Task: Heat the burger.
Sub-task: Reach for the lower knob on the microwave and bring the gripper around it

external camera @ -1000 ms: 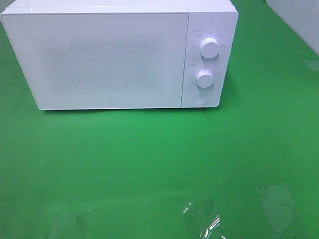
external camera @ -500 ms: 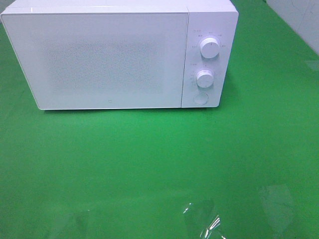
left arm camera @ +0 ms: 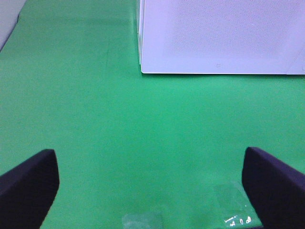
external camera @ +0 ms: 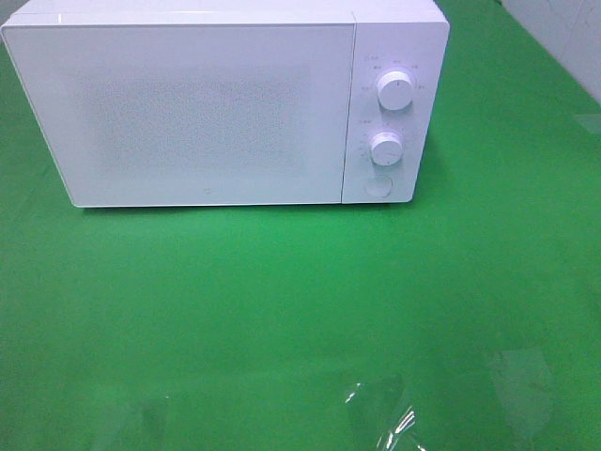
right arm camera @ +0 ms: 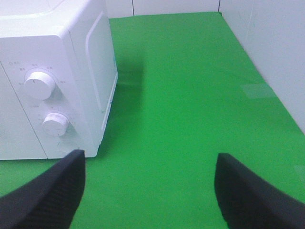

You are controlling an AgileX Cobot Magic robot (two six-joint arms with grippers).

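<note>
surface: green cloth covers the whole table. White wall runs along the right side. Clear shiny patches lie on the cloth at the near edge.
microwave: white, at the back, left of centre, front facing the arms, so door and controls are both a straight reach.
door: shut flush. Frosted white panel, nothing readable through it.
controls: upper knob and lower knob stacked on the right panel, round button under them, probably the door release.
burger: not visible in any of the 3 views, and not on any cloth that shows. Behind the shut door or out of frame, cannot tell which.
left gripper: jaws wide, nothing between them, over bare cloth, looking at the microwave's front left corner.
right gripper: jaws wide, empty, looking at the 2 knobs and the microwave's right side wall.
arms: neither shows in the high view, so both sit back at the near edge, each lined up with its own end of the microwave.
stage: my read is either nothing loaded yet or loaded and awaiting the timer. Frames don't settle it.
next: if the burger is inside, the right gripper is better placed for a knob and must narrow to pinch it. If not, the door opens first.
risk: knobs are small and smooth, so a pinch may slip. The microwave could shift on the cloth under a push.
</note>
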